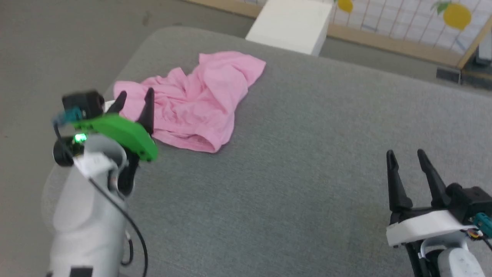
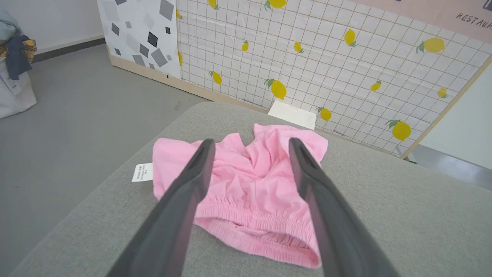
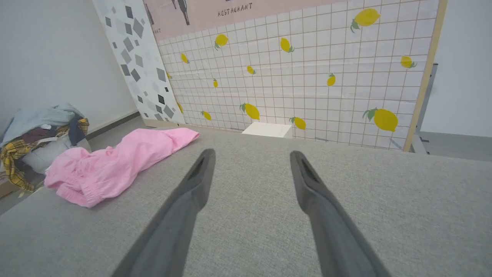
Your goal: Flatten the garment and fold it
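Garment [image 1: 200, 104] crumpled on far left of grey table [image 1: 307, 173], waistband [image 2: 253, 231] toward robot. Step: first reach, flattening not begun. Left tool [image 1: 136, 92] released, empty, above waistband. Right tool [image 1: 406, 154] released, empty, well apart. Next, likely: both tools pinch waistband corners, spread cloth.

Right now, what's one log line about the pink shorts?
garment: crumpled, unfolded | left fingers: open, by waistband | right fingers: open, away from garment

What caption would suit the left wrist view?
Open left hand aimed at a crumpled pink garment on a grey fabric surface.
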